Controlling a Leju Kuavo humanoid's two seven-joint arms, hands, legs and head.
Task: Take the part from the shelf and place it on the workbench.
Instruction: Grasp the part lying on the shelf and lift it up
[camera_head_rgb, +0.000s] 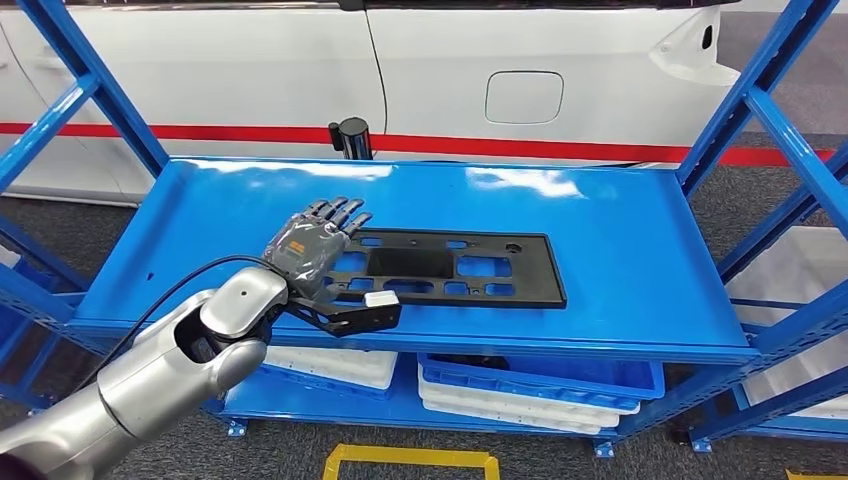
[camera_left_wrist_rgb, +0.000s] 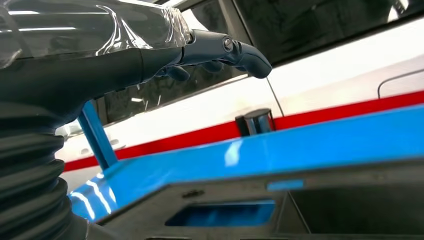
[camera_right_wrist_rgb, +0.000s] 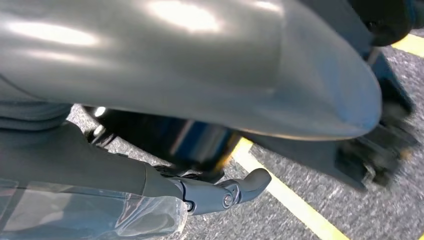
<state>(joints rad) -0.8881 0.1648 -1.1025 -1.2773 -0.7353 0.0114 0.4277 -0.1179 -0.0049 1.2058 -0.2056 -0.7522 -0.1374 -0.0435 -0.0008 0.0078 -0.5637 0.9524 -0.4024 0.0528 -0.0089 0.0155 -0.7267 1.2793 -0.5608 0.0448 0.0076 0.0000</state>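
The part (camera_head_rgb: 470, 270) is a flat black plastic panel with several rectangular cutouts, lying near the front edge of the blue shelf (camera_head_rgb: 620, 220). My left hand (camera_head_rgb: 318, 250) is over the panel's left end, fingers spread above it and the thumb reaching along its front edge. In the left wrist view the panel (camera_left_wrist_rgb: 300, 210) lies just below the hand (camera_left_wrist_rgb: 210, 50), with a clear gap between them; nothing is held. My right hand (camera_right_wrist_rgb: 210, 192) hangs above the floor and holds nothing.
Blue shelf uprights (camera_head_rgb: 90, 85) stand at both sides. A white car with a red stripe (camera_head_rgb: 560, 148) is behind the shelf, with a black post (camera_head_rgb: 352, 137) at its back edge. Blue bins and white trays (camera_head_rgb: 540, 385) sit on the lower level. Yellow floor marking (camera_head_rgb: 410, 462) lies below.
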